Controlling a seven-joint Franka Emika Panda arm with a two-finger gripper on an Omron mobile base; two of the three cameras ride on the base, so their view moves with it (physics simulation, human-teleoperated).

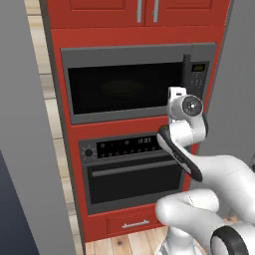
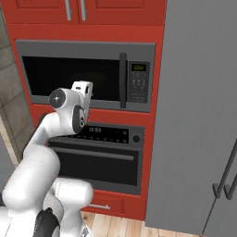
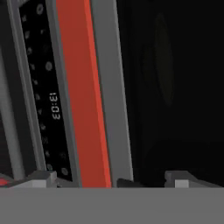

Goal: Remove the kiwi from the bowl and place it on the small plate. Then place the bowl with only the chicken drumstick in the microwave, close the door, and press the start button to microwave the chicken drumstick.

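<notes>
The microwave (image 1: 134, 82) is showing a grey frame around a black glass door, with a dark keypad (image 2: 138, 82) carrying a small yellow-green display. The oven (image 1: 134, 169) below is wearing the same scheme — grey trim, black window, black control strip (image 3: 46, 100) with white digits and pale dots. Red cabinetry (image 2: 92, 11) is surrounding both, with silver handles. The refrigerator (image 2: 199, 115) is appearing plain grey. The floor (image 1: 124, 244) is showing light wood planks — the arm (image 1: 199, 174) is white with dark joints.

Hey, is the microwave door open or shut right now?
Shut. The microwave door sits flush in its grey frame beside the control panel, with its vertical handle flat against the front in both base views.
</notes>
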